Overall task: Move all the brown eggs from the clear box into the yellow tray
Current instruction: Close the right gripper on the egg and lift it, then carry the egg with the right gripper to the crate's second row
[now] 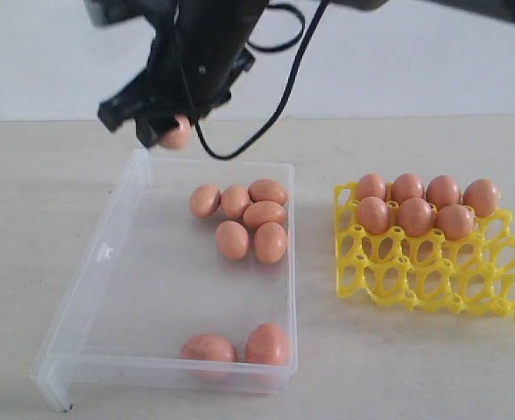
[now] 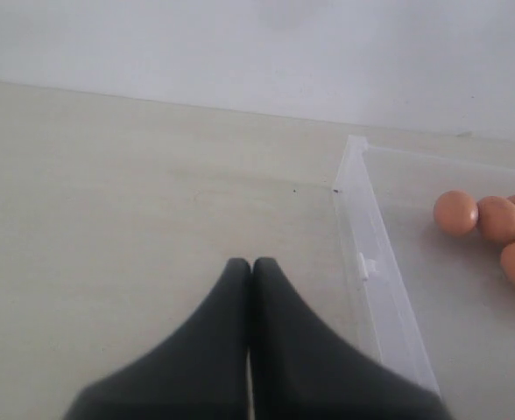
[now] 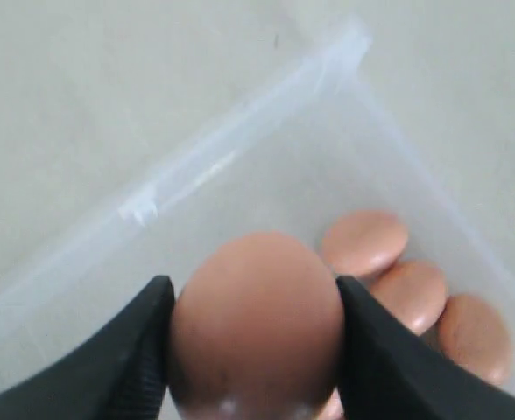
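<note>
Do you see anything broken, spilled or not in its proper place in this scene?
Nothing stands out. The brown eggs look whole, and none lies outside the clear box or the yellow tray. One egg is held squarely in the right end effector above a corner of the box.

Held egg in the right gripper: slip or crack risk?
The egg looks smooth and rounded, pinched by only two pads of the right gripper, so it may slip. Shell probably cracks if squeezed harder. Set loose, it would likely roll.

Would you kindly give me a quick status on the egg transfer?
Right pincer shut on brown egg over clear box. Left pincer shut, empty. Nothing blocking yellow tray.
</note>
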You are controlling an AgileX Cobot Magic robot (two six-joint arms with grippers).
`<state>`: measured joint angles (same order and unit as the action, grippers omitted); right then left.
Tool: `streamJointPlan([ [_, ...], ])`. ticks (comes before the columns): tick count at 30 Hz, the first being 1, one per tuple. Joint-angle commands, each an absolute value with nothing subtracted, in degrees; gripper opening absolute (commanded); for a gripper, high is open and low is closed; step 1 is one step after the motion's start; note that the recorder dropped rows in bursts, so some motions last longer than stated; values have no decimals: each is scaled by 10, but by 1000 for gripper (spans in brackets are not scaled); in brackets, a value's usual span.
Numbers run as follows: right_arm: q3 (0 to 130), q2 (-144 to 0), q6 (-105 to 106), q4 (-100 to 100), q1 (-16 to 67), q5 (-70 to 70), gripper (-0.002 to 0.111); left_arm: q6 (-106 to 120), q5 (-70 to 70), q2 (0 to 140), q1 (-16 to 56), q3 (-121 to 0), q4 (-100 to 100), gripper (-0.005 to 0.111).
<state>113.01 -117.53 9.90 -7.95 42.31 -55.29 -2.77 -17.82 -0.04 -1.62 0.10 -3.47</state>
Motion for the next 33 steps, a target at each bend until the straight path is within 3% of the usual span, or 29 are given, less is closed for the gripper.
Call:
streamJointPlan([
  [1, 1133, -1111, 68, -79, 423, -482, 0, -28, -175, 0, -13, 0, -36, -4],
  [7, 1080, -1082, 0, -87, 425, -376, 0, -28, -175, 0, -13, 0, -36, -4],
  [15, 696, -941, -38, -115, 475, 189, 0, -28, -175, 0, -13, 0, -36, -4],
  [18, 582, -901, -59, -135, 480, 319, 0, -28, -175, 0, -13, 0, -36, -4],
  [28, 462, -878, -121, -609, 424, 634, 0, -28, -175, 0, -13, 0, -36, -4],
  [33, 452, -873, -162, -588, 333, 599, 0, -28, -175, 0, -13, 0, -36, -4],
])
